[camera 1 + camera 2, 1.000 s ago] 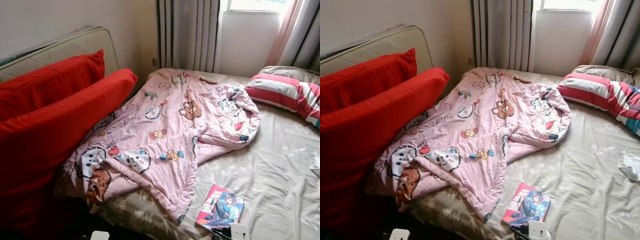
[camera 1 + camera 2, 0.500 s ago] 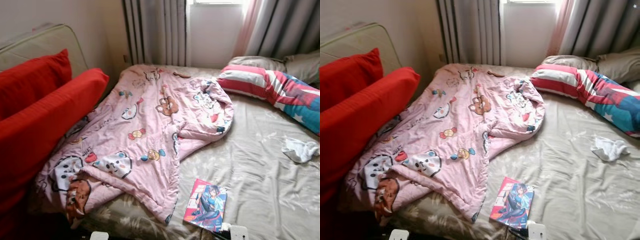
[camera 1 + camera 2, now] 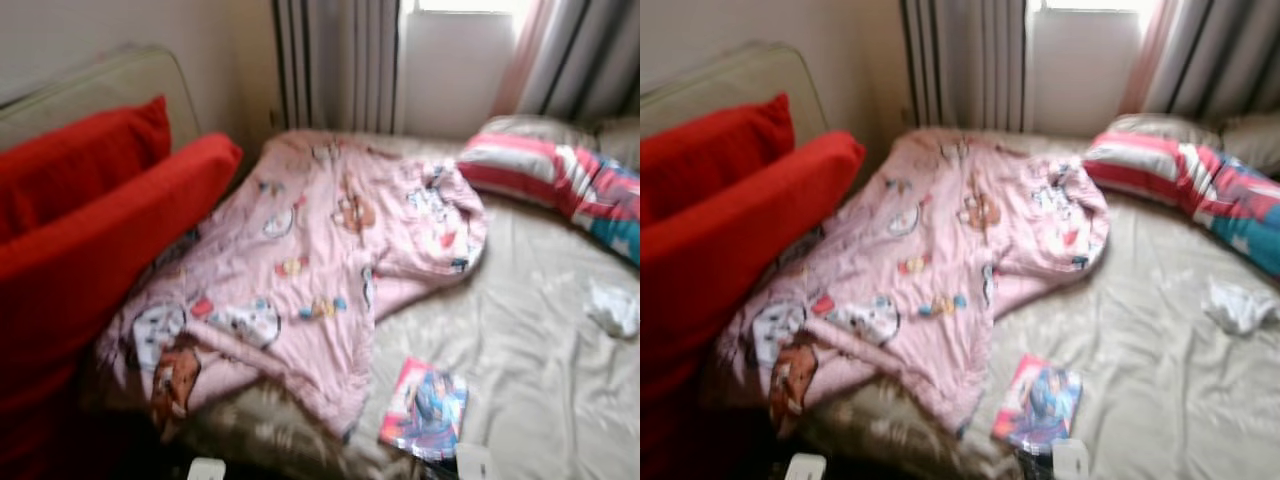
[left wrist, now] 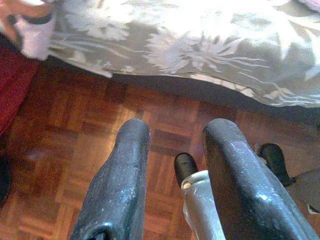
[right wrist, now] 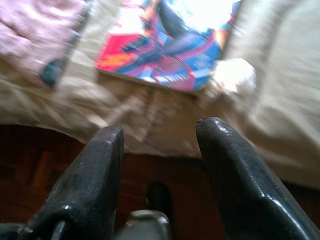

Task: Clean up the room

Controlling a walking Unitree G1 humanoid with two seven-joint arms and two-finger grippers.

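The crumpled pink cartoon blanket and bright comic book lay messy on the bed. Both claws hung released, holding nothing.

quilt: pale pink, printed with cartoon animals in brown, white, red and blue
cushions: plain bright red
sheet: beige-grey, a faint pale flower print seen on its hanging edge
pillow: red and white stripes, blue at its 3 o'clock end
book: red and blue cover
cloth: white
curtains: grey
floor: reddish-brown wood parquet
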